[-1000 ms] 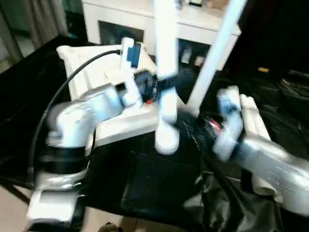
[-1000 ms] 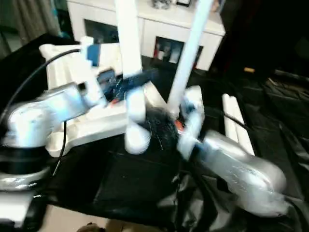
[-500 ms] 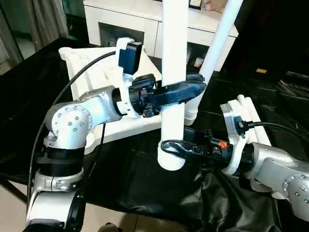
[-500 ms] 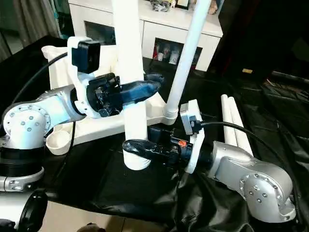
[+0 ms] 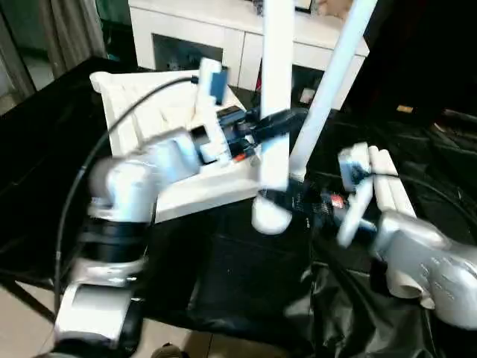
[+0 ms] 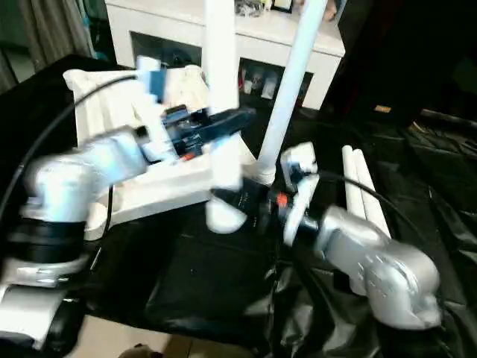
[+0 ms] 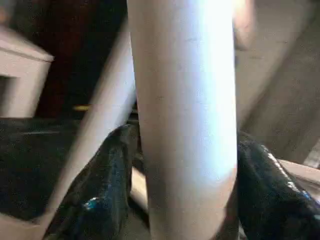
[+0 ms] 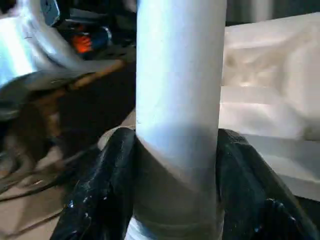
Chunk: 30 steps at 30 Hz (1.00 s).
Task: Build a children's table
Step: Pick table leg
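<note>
My left arm reaches across the inverted table top (image 5: 160, 112); my right forearm comes in low. The leg (image 5: 276, 112) stands upright beside the top's near corner. My left gripper (image 7: 185, 195) clasps its middle, my right gripper (image 8: 175, 200) its lower end, fingers (image 8: 100, 190) flanking it.

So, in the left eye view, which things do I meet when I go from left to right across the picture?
Left arm's silver elbow → ribbed white table top → upright leg held by both claws → slanted leg standing in its corner socket → two spare legs lying on the black sheet.
</note>
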{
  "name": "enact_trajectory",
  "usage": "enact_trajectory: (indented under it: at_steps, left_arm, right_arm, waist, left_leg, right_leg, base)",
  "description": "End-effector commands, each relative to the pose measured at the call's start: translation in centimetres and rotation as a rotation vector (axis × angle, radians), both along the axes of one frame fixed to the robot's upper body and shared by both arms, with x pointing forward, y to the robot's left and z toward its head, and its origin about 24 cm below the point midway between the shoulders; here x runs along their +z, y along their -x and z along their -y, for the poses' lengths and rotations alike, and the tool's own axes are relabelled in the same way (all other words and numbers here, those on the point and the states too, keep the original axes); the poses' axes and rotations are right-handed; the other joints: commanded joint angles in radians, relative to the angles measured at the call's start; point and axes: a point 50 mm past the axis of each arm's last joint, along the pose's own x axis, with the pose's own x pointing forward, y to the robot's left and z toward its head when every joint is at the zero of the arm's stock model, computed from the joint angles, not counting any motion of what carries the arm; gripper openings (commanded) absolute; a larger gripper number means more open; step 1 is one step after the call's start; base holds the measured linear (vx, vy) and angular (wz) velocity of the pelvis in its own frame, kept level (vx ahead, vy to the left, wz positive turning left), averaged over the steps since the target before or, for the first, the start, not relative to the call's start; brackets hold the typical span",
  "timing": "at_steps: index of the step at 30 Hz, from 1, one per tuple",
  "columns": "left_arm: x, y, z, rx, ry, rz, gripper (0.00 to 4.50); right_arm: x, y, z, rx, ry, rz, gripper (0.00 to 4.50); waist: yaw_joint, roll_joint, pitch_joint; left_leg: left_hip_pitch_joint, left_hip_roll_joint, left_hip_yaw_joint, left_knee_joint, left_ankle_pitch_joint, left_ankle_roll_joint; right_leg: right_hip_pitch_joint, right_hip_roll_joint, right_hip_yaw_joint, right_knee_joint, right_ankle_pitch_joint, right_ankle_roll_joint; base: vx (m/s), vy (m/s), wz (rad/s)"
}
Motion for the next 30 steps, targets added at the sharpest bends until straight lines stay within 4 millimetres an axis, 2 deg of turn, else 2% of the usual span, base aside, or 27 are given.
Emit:
enact_trajectory:
  at_steps: [1, 4, 7, 14, 17, 19, 20, 23, 25, 27, 29, 30]
  left_arm:
    - [-1.1, -0.8, -0.3, 0.115, -0.049, -0.049, 2.92]
    - [-1.3, -0.7, 0.3, 0.131, -0.005, -0.091, 2.65]
    - [-1.4, -0.8, 0.5, 0.167, 0.008, -0.112, 2.55]
    - [-1.0, -0.8, 0.5, 0.180, 0.025, -0.111, 2.02]
    - [-0.7, -0.7, 0.4, 0.163, 0.035, -0.096, 1.93]
    - [-0.2, -0.4, 0.3, 0.109, 0.039, -0.066, 1.90]
    - [-0.1, -0.3, 0.3, 0.094, 0.030, -0.049, 1.88]
    - [0.3, 0.0, 0.2, 0.033, -0.016, 0.001, 1.88]
    - [0.6, 0.8, 0.2, -0.082, -0.032, 0.037, 1.88]
    - [1.0, 1.6, 0.1, -0.207, -0.030, 0.070, 1.88]
    - [1.3, 2.0, 0.0, -0.258, -0.032, 0.093, 1.88]
    - [2.1, 2.9, -0.2, -0.373, 0.013, 0.133, 1.88]
  right_arm:
    - [1.2, -0.5, 0.1, -0.033, 0.011, 0.083, 1.93]
    - [0.8, -1.0, -0.3, -0.054, 0.063, 0.095, 1.92]
    - [0.7, -1.2, -0.6, -0.061, 0.079, 0.100, 1.91]
    - [0.5, -1.6, -0.9, -0.082, 0.112, 0.122, 1.91]
    - [0.5, -1.7, -0.8, -0.095, 0.127, 0.137, 1.91]
    - [0.6, -1.9, -0.7, -0.105, 0.092, 0.129, 1.91]
    - [0.7, -1.9, -0.6, -0.104, 0.056, 0.112, 2.61]
    - [0.9, -1.6, -0.3, -0.051, -0.031, 0.060, 2.67]
    - [0.7, -1.0, 0.0, 0.021, -0.041, 0.033, 3.03]
    - [0.5, -0.4, 0.4, 0.092, -0.052, 0.017, 3.05]
    - [0.6, -0.1, 0.5, 0.124, -0.057, 0.017, 3.05]
    - [0.6, 0.3, 0.5, 0.178, -0.055, 0.015, 3.05]
  waist:
    - [0.000, 0.008, -0.073]
    - [0.002, 0.006, -0.073]
    - [0.000, 0.008, -0.071]
    - [-0.003, 0.008, -0.065]
    - [-0.003, 0.010, -0.066]
    - [-0.003, 0.009, -0.067]
    - [-0.004, 0.012, -0.067]
    - [-0.005, 0.011, -0.067]
    - [-0.002, 0.016, -0.067]
    - [0.000, 0.015, -0.068]
    - [0.002, 0.013, -0.067]
    - [0.002, 0.011, -0.067]
  left_leg:
    - [0.020, 0.055, -0.033, -0.080, -0.189, -0.064]
    - [0.020, 0.053, -0.030, -0.077, -0.165, -0.051]
    - [0.020, 0.055, -0.031, -0.078, -0.168, -0.042]
    - [0.024, 0.055, -0.034, -0.083, -0.232, -0.053]
    - [0.024, 0.056, -0.034, -0.084, -0.234, -0.056]
    - [0.023, 0.055, -0.034, -0.084, -0.231, -0.057]
    - [0.024, 0.055, -0.034, -0.085, -0.233, -0.055]
    - [0.025, 0.055, -0.034, -0.085, -0.243, -0.052]
    - [0.029, 0.055, -0.032, -0.086, -0.224, -0.048]
    - [0.029, 0.055, -0.030, -0.085, -0.202, -0.045]
    - [0.027, 0.055, -0.028, -0.084, -0.196, -0.042]
    - [0.025, 0.055, -0.029, -0.084, -0.202, -0.041]
  right_leg:
    - [0.038, -0.073, 0.033, -0.068, -0.238, -0.131]
    - [0.042, -0.074, 0.033, -0.066, -0.198, -0.149]
    - [0.041, -0.072, 0.032, -0.065, -0.194, -0.158]
    - [0.035, -0.072, 0.032, -0.077, -0.294, -0.130]
    - [0.034, -0.073, 0.032, -0.076, -0.285, -0.126]
    - [0.034, -0.072, 0.032, -0.075, -0.279, -0.125]
    - [0.032, -0.072, 0.032, -0.074, -0.275, -0.128]
    - [0.032, -0.071, 0.032, -0.074, -0.276, -0.131]
    - [0.032, -0.068, 0.032, -0.071, -0.248, -0.130]
    - [0.034, -0.070, 0.032, -0.066, -0.212, -0.147]
    - [0.035, -0.073, 0.032, -0.066, -0.216, -0.159]
    - [0.037, -0.074, 0.032, -0.067, -0.239, -0.165]
  base:
    - [0.000, 0.000, 0.00]
    - [0.000, 0.000, 0.00]
    - [0.000, 0.000, 0.00]
    - [0.000, 0.000, 0.00]
    - [0.000, 0.000, 0.00]
    - [0.000, 0.000, 0.00]
    - [0.000, 0.000, 0.00]
    - [0.000, 0.000, 0.00]
    - [0.000, 0.000, 0.00]
    - [0.000, 0.000, 0.00]
    - [0.000, 0.000, 0.00]
    - [0.000, 0.000, 0.00]
